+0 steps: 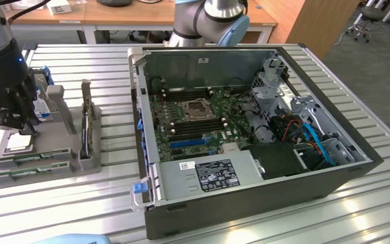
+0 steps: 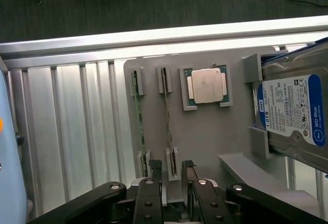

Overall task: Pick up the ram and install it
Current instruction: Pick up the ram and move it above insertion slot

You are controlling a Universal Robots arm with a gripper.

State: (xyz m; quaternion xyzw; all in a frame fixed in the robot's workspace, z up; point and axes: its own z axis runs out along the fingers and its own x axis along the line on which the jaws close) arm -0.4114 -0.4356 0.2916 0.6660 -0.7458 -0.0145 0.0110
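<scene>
Wrist view, gripper (image 2: 172, 166) jaws part open flanking one ram (image 2: 167, 116) end, processor (image 2: 207, 86) and hard drive (image 2: 292, 106) in tray (image 2: 205, 142), exterior view, open computer case (image 1: 249, 208) at tray's three o'clock.

the ram (image 2: 167, 112) is a long, narrow green stick with small dark chips, standing on its thin edge so the wrist view sees a slim line. both its ends sit in slotted clips of a grey holder (image 2: 205, 142). a second stick (image 2: 138, 116) of the same kind stands parallel just beside it, not touching.
</scene>
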